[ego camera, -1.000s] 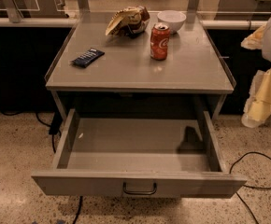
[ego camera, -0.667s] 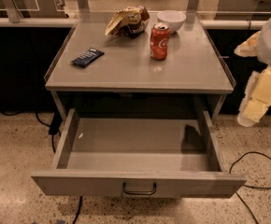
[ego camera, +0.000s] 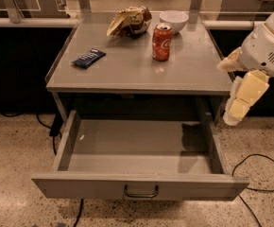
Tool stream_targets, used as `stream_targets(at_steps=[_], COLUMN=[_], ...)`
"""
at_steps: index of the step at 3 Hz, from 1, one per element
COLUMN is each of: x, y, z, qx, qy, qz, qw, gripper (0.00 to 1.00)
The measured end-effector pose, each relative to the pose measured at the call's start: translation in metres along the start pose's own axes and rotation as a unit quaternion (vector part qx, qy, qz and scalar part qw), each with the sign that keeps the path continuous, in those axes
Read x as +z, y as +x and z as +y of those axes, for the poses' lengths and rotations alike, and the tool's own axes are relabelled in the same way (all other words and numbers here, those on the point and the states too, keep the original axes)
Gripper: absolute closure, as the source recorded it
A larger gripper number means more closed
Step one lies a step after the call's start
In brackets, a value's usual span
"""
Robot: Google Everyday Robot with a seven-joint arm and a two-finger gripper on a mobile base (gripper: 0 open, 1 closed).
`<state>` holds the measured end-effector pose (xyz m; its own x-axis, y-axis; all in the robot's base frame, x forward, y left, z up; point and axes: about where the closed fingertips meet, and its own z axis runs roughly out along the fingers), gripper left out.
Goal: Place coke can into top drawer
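Arm [ego camera: 269, 46] at right edge of table [ego camera: 127, 74], gripper [ego camera: 241, 98] pointing down beside open top drawer [ego camera: 80, 186] (spread); coke can [ego camera: 161, 42] upright on table.

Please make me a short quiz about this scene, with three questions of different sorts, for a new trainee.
1. True or false: the can lies inside the drawer.
2. Which is nearest the table's left side in the picture? A) can B) dark packet C) gripper
3. Fill in: the gripper hangs beside the table, at the picture's right, and the drawer is ____.
Key: 1 false, the can stands on the table. 2 B. 3 open.
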<state>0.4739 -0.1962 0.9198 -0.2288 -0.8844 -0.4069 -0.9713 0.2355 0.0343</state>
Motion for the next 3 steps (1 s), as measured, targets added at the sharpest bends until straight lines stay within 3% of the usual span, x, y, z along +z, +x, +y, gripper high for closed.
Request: stream_targets(at_steps=[1,2,3], x=[0.0026,0.0026,0.0018], y=[-0.001,-0.001,0.0026], z=[-0.0062,-0.0062,-0.0076], qx=[0.02,0.02,0.051], qy=[-0.005,-0.005,0.021], qz=[-0.016,-0.016,-0.066], qw=[0.9997,0.9997,0.9963], gripper=[0.0,0.0,0.0])
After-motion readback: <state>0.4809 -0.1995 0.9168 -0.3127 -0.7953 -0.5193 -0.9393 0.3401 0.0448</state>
